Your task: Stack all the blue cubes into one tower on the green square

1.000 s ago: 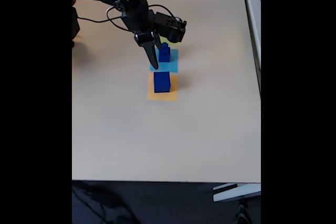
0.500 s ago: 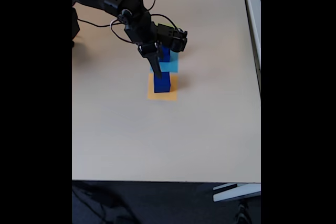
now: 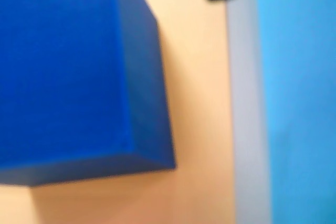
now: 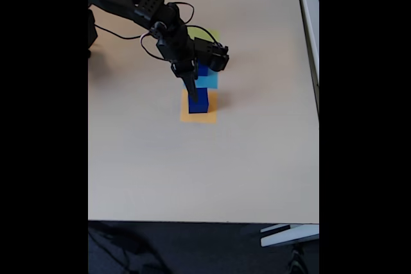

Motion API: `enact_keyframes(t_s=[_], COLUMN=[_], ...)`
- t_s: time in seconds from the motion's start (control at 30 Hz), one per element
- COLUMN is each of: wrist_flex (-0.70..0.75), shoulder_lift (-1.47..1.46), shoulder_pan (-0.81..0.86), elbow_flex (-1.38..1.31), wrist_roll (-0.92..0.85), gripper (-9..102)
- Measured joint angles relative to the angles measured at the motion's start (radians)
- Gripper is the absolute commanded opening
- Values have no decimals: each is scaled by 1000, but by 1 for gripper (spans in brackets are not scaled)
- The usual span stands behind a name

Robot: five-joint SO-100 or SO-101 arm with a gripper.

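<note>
The large blue cube (image 4: pixel 198 101) sat on the orange square (image 4: pixel 199 116) near the middle of the bench (image 4: pixel 160 171), and in the wrist view it loomed blurred and very close (image 3: pixel 68 72), with the orange patch (image 3: pixel 194 103) beside it and the light-blue square (image 3: pixel 299 103) at the right edge. A smaller blue cube (image 4: pixel 203 69) stood on the light-blue square (image 4: pixel 208 81), just beyond the large one in the fixed view. The green square (image 4: pixel 207 33), where the tower belonged, peeked out behind the arm, beyond both cubes. The fingers (image 4: pixel 192 94) hung at the near side of the large cube; they were apart. We judged the main risk to be a misaligned descent: one finger landing on the cube's top or pushing its side would shove it off the orange patch. A sweep toward green could also clip the small cube, since it stood directly between. The arm's cable (image 4: pixel 151 46) looped loosely nearby.
</note>
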Motion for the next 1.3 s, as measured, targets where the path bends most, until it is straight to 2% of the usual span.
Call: enact_keyframes(t_s=[0.7, 0.97, 1.3], wrist_flex=[-55, -75, -92], shoulder_lift=[-86, -106, -110], shoulder_pan=[35, 52, 60], elbow_flex=[15, 15, 12], wrist_roll=[-34, -57, -72], gripper=[36, 32, 21])
